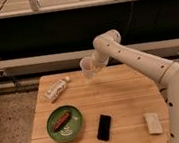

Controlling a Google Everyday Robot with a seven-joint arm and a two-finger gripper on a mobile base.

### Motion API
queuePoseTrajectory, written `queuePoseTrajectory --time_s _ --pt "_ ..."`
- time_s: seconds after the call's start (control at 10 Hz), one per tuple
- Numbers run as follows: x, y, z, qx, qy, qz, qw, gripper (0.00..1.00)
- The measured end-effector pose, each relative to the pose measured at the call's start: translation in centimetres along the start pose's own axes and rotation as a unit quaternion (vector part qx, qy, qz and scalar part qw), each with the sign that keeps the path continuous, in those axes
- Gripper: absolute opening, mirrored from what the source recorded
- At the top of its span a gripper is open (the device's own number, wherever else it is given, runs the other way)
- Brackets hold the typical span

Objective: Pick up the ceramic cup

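Note:
The ceramic cup is a small pale white tumbler, held upright in the air just above the far edge of the wooden table. My gripper is at the cup's right side and shut on it. The white arm reaches in from the right and bends down to it. The fingers are mostly hidden behind the cup and the wrist.
A white labelled bottle lies on its side at the table's far left. A green plate with a brown sausage-like item sits front left. A black phone lies front centre, a white packet front right. A dark wall stands behind.

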Motion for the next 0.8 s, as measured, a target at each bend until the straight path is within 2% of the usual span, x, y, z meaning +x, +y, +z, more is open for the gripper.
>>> queuePoseTrajectory --time_s 0.3,0.5,0.8 --pt "0.0 -0.2 -1.0 0.014 -0.001 -0.01 0.9999 0.0" --pt "0.0 -0.1 -0.8 -0.004 -0.003 -0.004 1.0 0.0" --pt "0.2 0.0 -1.6 0.004 0.0 -0.005 1.0 0.0"
